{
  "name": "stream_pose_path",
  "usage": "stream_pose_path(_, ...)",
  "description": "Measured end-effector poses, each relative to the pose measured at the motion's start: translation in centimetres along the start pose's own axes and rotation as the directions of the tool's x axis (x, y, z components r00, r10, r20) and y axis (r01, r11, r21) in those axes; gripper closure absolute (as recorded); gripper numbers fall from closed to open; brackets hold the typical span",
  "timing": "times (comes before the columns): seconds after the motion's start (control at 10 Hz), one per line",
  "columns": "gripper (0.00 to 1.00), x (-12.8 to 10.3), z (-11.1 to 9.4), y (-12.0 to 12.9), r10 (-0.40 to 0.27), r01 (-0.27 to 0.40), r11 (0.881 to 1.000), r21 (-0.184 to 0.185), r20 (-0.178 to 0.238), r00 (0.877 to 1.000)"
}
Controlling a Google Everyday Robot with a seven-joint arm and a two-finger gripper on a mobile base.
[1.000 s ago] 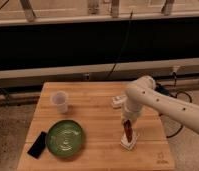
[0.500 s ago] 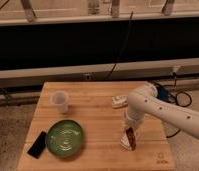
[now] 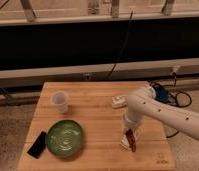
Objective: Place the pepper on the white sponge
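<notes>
The dark-red pepper hangs tilted from my closed gripper over the white sponge, near the front right of the wooden table. My gripper is directly above the pepper and the sponge, at the end of the white arm that reaches in from the right. The gripper hides the upper end of the pepper and part of the sponge.
A flat elongated white object lies behind the gripper. A white translucent cup stands at the back left. A green plate and a black phone lie at the front left. Cables and a blue object sit off the table's right edge.
The gripper has come down a little and shifted slightly right. The pepper has gone from hanging upright to hanging a little lower and tilted, still held in the gripper.
</notes>
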Motion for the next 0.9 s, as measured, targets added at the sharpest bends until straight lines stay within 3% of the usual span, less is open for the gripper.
stream_pose_path(0.6, 1.0, -0.01, 0.8, 0.05, -0.033, 0.033, 0.999, -0.002, 0.006, 0.999)
stream_pose_path(0.9, 0.9, -0.03, 1.03, 0.05, -0.049, 0.049, 0.999, 0.0, 0.01, 0.999)
